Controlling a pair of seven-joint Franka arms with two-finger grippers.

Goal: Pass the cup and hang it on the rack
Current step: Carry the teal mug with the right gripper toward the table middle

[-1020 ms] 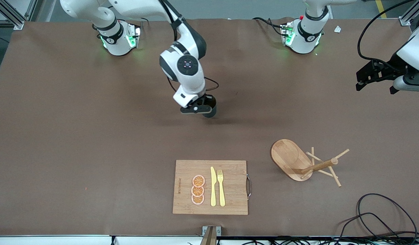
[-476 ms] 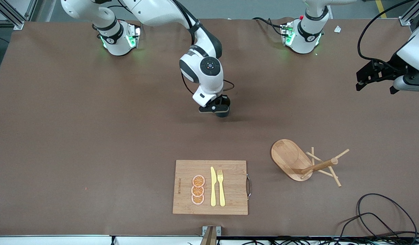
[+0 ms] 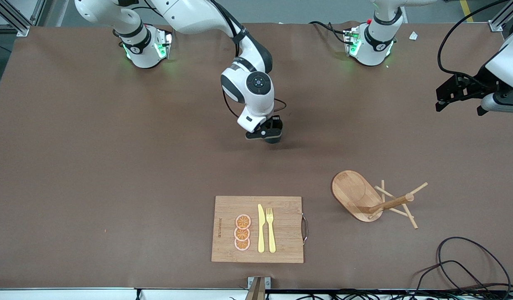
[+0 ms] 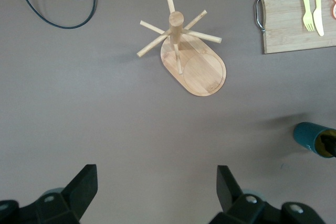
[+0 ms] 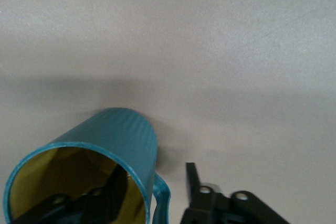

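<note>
The dark teal cup point(image 3: 273, 138) stands upright on the brown table near its middle; its ribbed side point(image 5: 123, 132) and yellowish inside also show, and it appears again as the cup point(image 4: 313, 138). My right gripper point(image 3: 269, 135) is down at the cup's rim, open: one finger point(image 5: 116, 184) is inside the cup, and the other finger point(image 5: 191, 174) is outside, apart from the handle. The wooden rack point(image 3: 389, 204) stands nearer the front camera, toward the left arm's end. My left gripper point(image 3: 439, 101) waits open above that end of the table, over bare table short of the rack point(image 4: 197, 66).
A bamboo cutting board point(image 3: 258, 229) with a yellow knife, a fork and orange slices lies near the front edge. Black cable point(image 3: 469, 262) loops at the front corner toward the left arm's end.
The right arm carried the cup toward the left arm's end, then stopped. Its jaws have opened off the cup's wall. The left arm has not moved.
</note>
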